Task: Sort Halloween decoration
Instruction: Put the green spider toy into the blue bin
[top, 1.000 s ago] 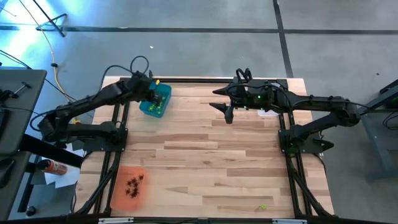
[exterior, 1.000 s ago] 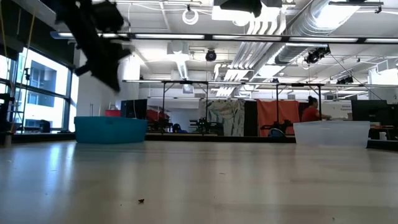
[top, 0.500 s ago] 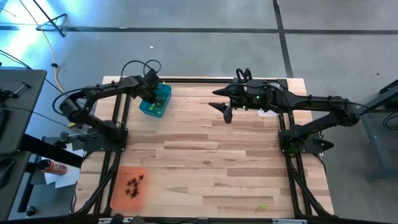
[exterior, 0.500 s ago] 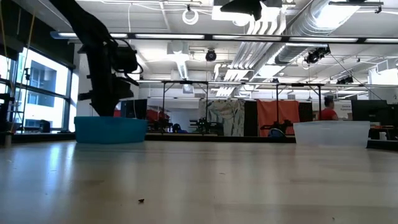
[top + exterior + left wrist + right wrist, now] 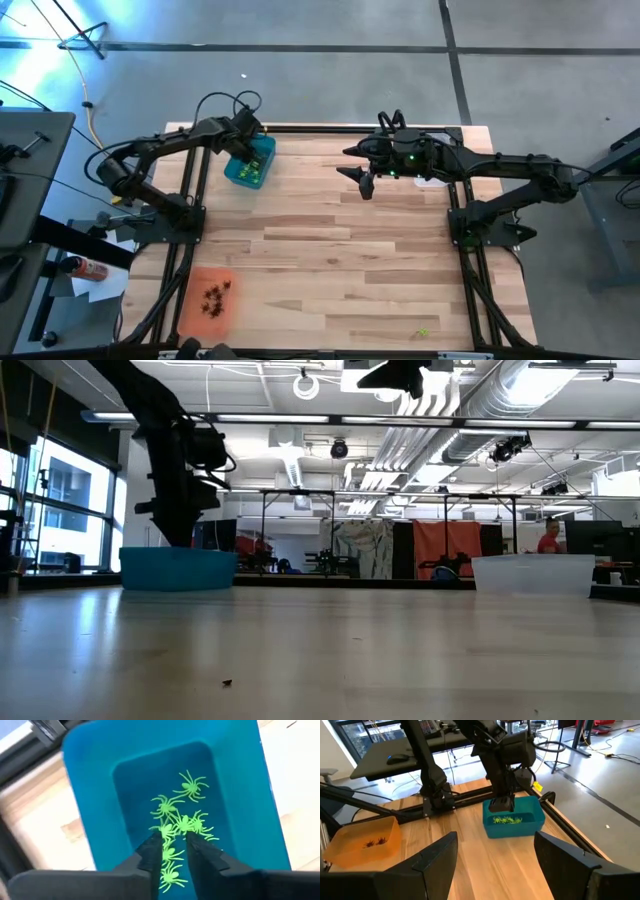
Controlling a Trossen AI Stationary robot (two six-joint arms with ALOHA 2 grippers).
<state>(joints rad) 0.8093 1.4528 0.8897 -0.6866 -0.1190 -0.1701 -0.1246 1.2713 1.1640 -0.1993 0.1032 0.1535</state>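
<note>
Several lime green spider trinkets [image 5: 182, 822] lie on the floor of the teal tray [image 5: 247, 163] at the table's far left. My left gripper [image 5: 174, 840] hangs over them inside the tray, fingers pointing down with a narrow gap and nothing between them; it also shows in the high view [image 5: 243, 150] and the low view [image 5: 178, 525]. Dark spider trinkets [image 5: 216, 297] lie in the orange tray [image 5: 208, 300] at the near left. One lime trinket [image 5: 423, 333] lies on the bare table at the near right. My right gripper [image 5: 495, 870] is part open and empty above the far middle of the table [image 5: 365, 182].
A clear tray [image 5: 535, 573] stands at the far right, mostly under my right arm [image 5: 470, 170]. A tiny dark speck [image 5: 227, 683] lies on the wood near the front edge. The middle of the table is bare wood. A person [image 5: 548, 538] moves in the room behind.
My left gripper has come down from above the teal tray until its fingertips are inside the tray, while the left arm's elbow has swung up and back.
</note>
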